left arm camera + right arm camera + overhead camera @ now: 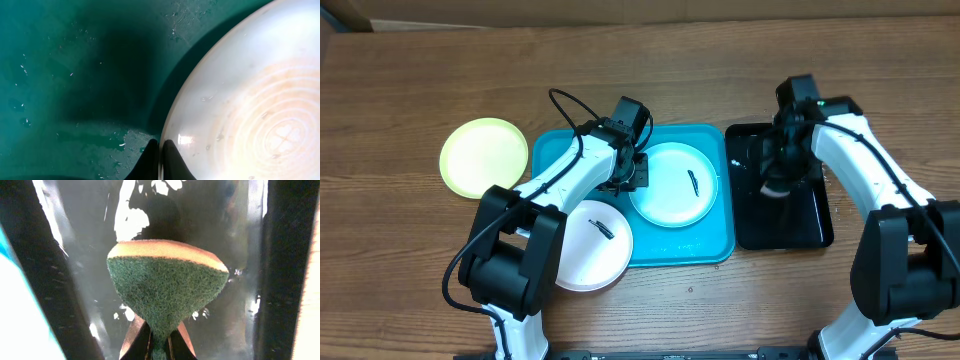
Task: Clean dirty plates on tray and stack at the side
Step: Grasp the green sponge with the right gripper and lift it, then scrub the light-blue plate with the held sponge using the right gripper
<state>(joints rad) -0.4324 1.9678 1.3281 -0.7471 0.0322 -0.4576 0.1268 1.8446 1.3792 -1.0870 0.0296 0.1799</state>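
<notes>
My left gripper [160, 147] pinches the rim of the pale plate [672, 190], my right gripper [159, 341] clamps the sponge [167, 287]; wiping comes next, so the sponge must reach the smear [692, 182]

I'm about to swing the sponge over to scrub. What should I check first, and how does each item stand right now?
1. Right gripper pinching the sponge: ok.
2. Left gripper shut on the rim of the gripped plate: ok.
3. Gripped plate lying inside the turquoise tray: ok.
4. Dark smear uncovered and open to the sponge: ok.
5. Sponge above the gripped plate: not ok, it hangs over the black tray.
6. Sponge wet enough to scrub: cannot tell.
</notes>
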